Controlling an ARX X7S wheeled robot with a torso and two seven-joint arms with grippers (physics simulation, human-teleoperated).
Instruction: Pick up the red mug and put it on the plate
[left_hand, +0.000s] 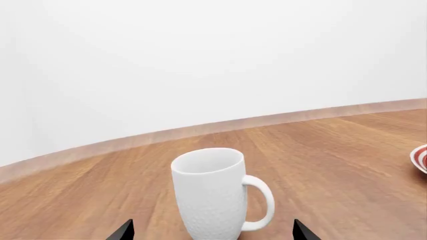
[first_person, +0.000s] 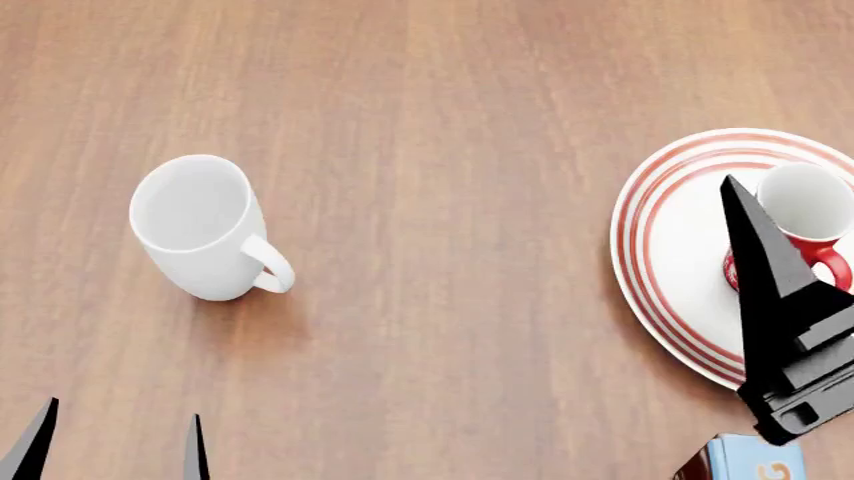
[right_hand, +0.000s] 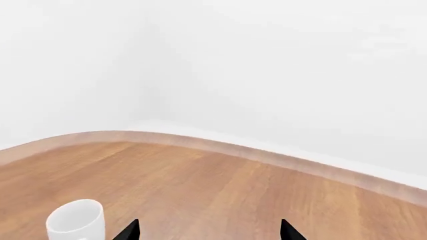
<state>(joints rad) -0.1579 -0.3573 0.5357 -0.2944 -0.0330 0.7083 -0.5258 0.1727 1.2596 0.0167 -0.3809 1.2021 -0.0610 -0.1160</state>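
Observation:
The red mug (first_person: 809, 210) stands upright on the plate (first_person: 654, 220) at the right of the head view, with its white inside and red handle showing. The plate's red-ringed rim also shows in the left wrist view (left_hand: 420, 160). My right gripper (right_hand: 209, 231) is open and empty. One of its black fingers (first_person: 763, 290) crosses in front of the red mug in the head view, and I cannot tell if it touches. My left gripper (first_person: 114, 445) is open and empty at the near left. In the left wrist view it (left_hand: 213, 232) faces the plain white mug.
A plain white mug (first_person: 200, 225) stands upright on the wooden table (first_person: 441, 150), left of centre, handle towards the plate; it shows in both wrist views (left_hand: 210, 195) (right_hand: 77, 220). A blue box (first_person: 747, 462) sits at the near right edge. A white wall lies beyond the table.

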